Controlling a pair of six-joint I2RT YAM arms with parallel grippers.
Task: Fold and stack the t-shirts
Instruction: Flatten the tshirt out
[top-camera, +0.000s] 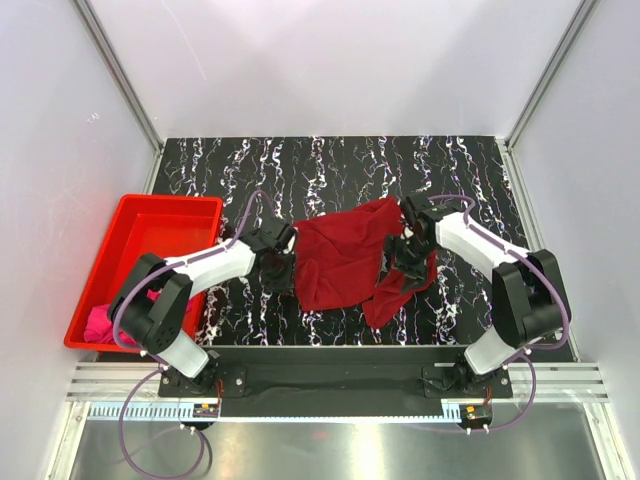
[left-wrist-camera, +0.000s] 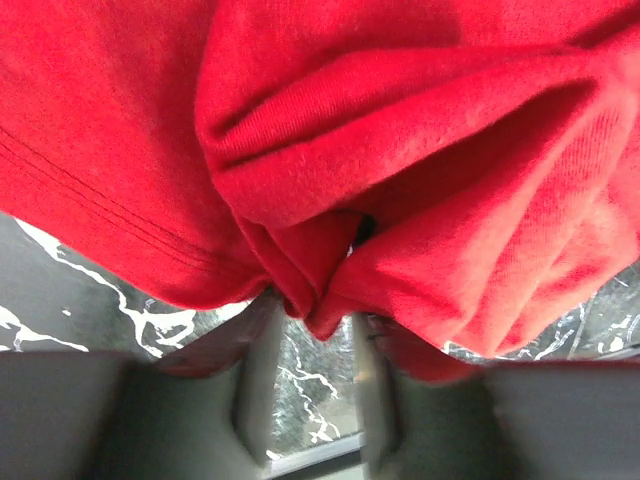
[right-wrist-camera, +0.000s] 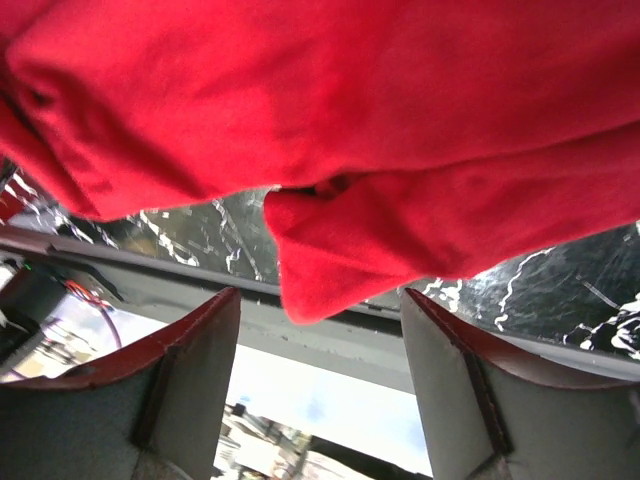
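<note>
The left gripper (left-wrist-camera: 312, 320) has its fingers (left-wrist-camera: 258, 365) drawn close, pinching a gathered fold at the left edge of the crimson t-shirt (top-camera: 340, 260). The right gripper (right-wrist-camera: 320, 300) stands spread, with a loose flap hanging between its fingers (right-wrist-camera: 190, 370) and touching neither. The shirt lies crumpled mid-way across the table (top-camera: 330, 165), between both arms, so the right one probably only needs to close. The pink t-shirt (top-camera: 100, 325) sits in the bin (top-camera: 150, 225) at the left.

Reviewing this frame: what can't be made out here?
- Left tool grip on crimson shirt: left wrist view, cloth covers the fingertips.
- Pink shirt in red bin: top view, left arm hides most.
- Crimson shirt's collar: no view shows it, cloth bunched.
</note>
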